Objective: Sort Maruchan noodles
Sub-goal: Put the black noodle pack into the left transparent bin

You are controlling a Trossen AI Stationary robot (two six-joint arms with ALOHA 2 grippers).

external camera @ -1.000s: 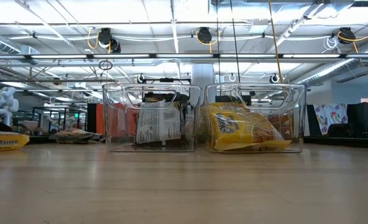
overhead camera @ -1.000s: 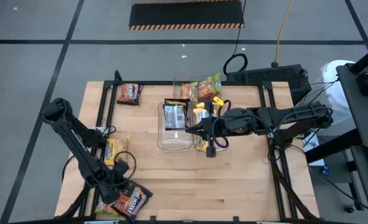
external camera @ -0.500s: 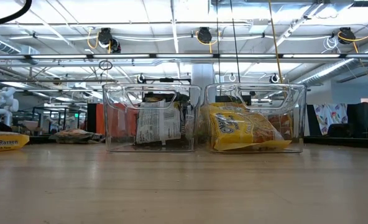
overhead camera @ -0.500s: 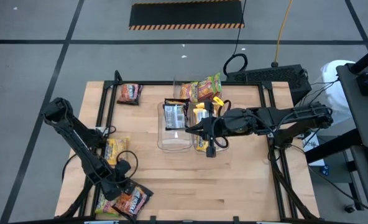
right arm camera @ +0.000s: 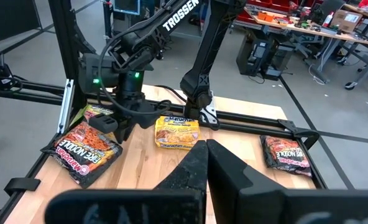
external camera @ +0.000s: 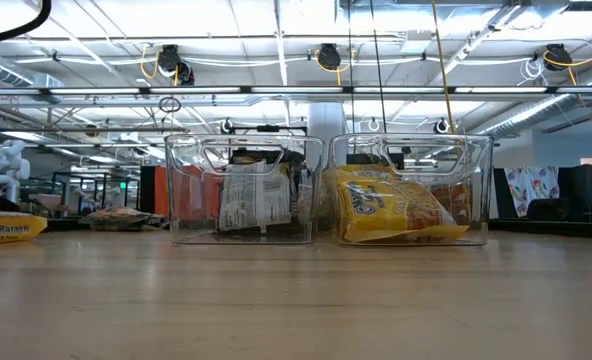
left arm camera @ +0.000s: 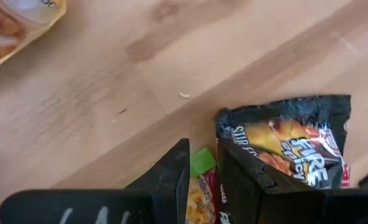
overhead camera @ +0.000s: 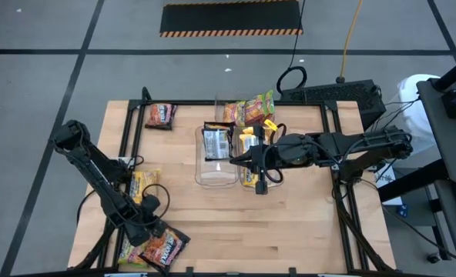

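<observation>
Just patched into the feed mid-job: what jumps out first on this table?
Two clear bins stand side by side mid-table, the left holding dark packets with a pale back showing, the right one stuffed with yellow Maruchan packets. At the table's near-left corner the left gripper is down at a dark Fire noodle packet lying partly over a pink-green one. The right gripper, shut, hangs over the bins.
</observation>
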